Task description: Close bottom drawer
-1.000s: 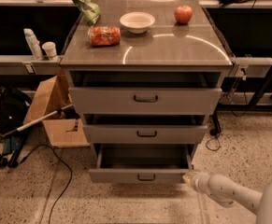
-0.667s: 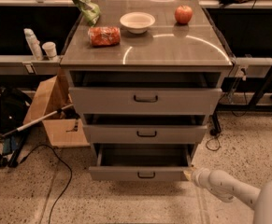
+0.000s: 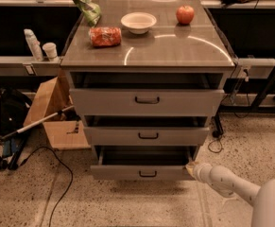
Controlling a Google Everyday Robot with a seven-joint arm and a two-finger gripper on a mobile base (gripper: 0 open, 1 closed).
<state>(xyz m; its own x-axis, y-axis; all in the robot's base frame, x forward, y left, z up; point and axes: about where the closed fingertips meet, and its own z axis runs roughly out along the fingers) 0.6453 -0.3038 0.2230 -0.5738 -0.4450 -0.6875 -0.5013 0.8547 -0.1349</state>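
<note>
bottom drawer [image 3: 144, 173]: we saw it pulled open
gripper [image 3: 192, 168]: sat at its front's right corner; we could not tell its grip state

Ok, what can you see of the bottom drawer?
The bottom drawer is the lowest of three in the grey cabinet, pulled partly out. Its shallow grey front carries a small black loop handle; the plain grey box interior shows above it. The hand sits at the front's right end, apparently touching it.
</note>
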